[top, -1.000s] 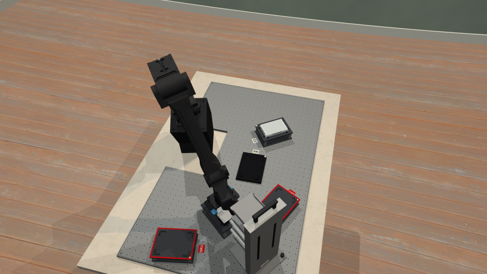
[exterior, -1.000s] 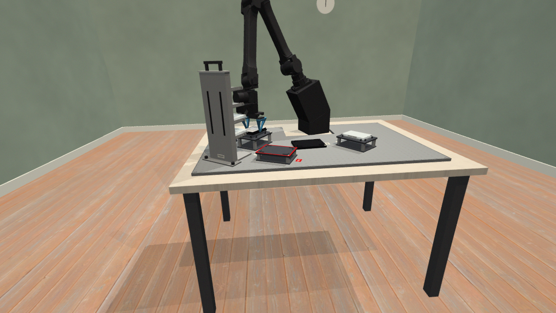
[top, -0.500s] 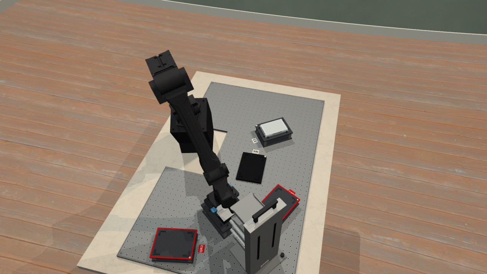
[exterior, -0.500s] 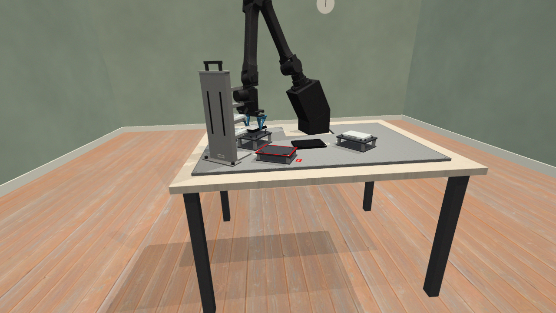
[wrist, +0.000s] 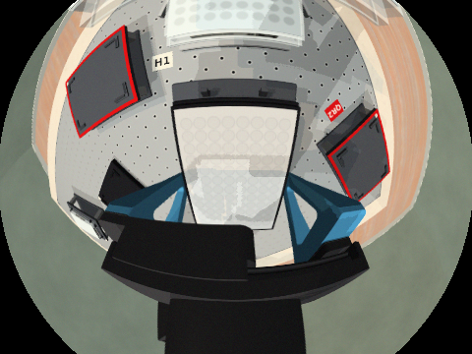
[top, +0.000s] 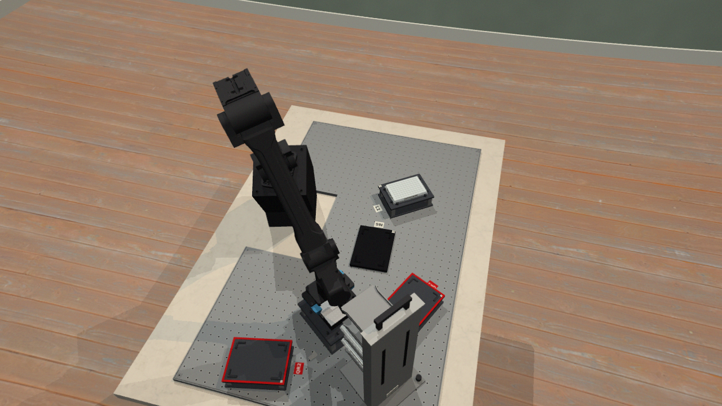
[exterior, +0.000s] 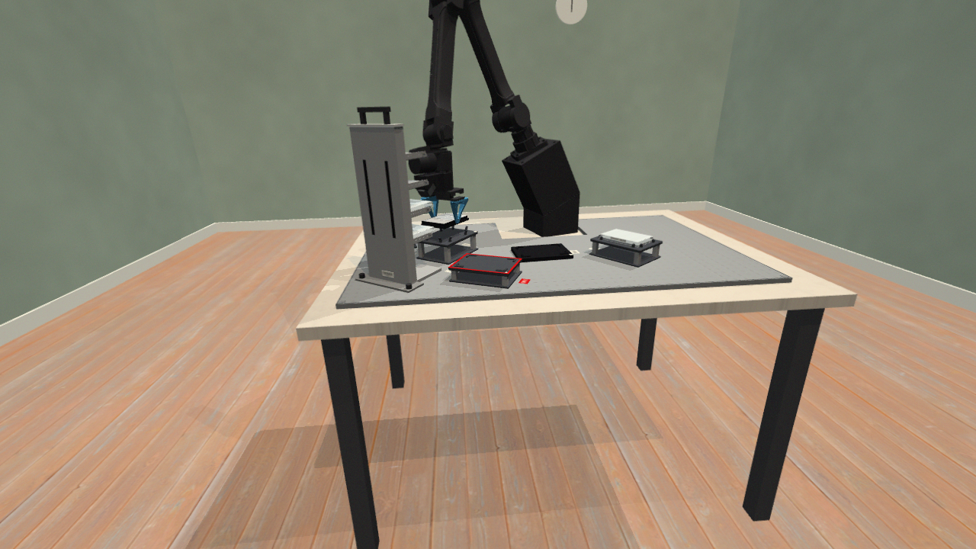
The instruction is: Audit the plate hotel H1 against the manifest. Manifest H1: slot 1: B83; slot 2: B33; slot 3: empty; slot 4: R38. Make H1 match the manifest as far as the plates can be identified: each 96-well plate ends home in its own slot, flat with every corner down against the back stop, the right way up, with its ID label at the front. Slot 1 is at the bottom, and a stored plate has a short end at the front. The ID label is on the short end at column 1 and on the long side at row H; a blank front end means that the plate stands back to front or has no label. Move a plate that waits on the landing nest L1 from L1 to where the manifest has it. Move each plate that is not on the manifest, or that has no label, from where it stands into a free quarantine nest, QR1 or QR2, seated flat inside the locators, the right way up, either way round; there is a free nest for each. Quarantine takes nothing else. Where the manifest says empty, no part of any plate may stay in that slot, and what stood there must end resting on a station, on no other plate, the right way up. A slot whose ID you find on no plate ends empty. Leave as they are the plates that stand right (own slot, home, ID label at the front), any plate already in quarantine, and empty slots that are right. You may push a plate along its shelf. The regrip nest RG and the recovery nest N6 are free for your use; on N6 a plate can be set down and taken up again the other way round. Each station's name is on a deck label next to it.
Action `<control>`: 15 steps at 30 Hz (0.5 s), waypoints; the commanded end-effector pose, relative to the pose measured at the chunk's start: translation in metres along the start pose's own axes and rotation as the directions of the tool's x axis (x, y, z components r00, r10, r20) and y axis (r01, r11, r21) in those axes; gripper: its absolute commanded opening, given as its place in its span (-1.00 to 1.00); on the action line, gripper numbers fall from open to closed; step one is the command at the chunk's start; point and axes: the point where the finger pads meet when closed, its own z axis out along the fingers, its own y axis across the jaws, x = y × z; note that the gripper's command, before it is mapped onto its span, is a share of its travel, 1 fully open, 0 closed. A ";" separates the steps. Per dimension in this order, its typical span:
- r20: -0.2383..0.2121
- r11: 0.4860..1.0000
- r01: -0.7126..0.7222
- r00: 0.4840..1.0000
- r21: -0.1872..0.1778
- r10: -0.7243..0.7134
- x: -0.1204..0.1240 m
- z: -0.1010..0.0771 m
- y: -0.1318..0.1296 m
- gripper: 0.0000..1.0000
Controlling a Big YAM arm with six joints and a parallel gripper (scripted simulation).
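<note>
I see a pale wooden desk [exterior: 579,303] topped by a grey perforated deck [exterior: 702,262], standing on plank flooring in a green-walled room. On it I count one arm, one plate hotel [exterior: 374,204], two red-rimmed nests [top: 257,361] [top: 434,298], one flat black nest [top: 372,247] and two raised nests [exterior: 625,251].

In the exterior view, the hotel is at the front-left corner. The gripper [exterior: 444,213] is clamped across a clear plate [wrist: 236,138], holding it just above a dark nest [exterior: 447,242] beside the hotel. A second plate [top: 406,189] lies on the raised nest towards the right edge. I cannot count the hotel's plates.
</note>
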 end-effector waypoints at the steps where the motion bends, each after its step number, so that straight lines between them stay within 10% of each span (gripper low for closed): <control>1: 0.019 1.000 -0.003 1.000 0.000 0.003 -0.007 -0.012 0.003 0.72; 15: 0.015 1.000 -0.004 1.000 -0.001 0.004 -0.007 -0.023 0.002 0.72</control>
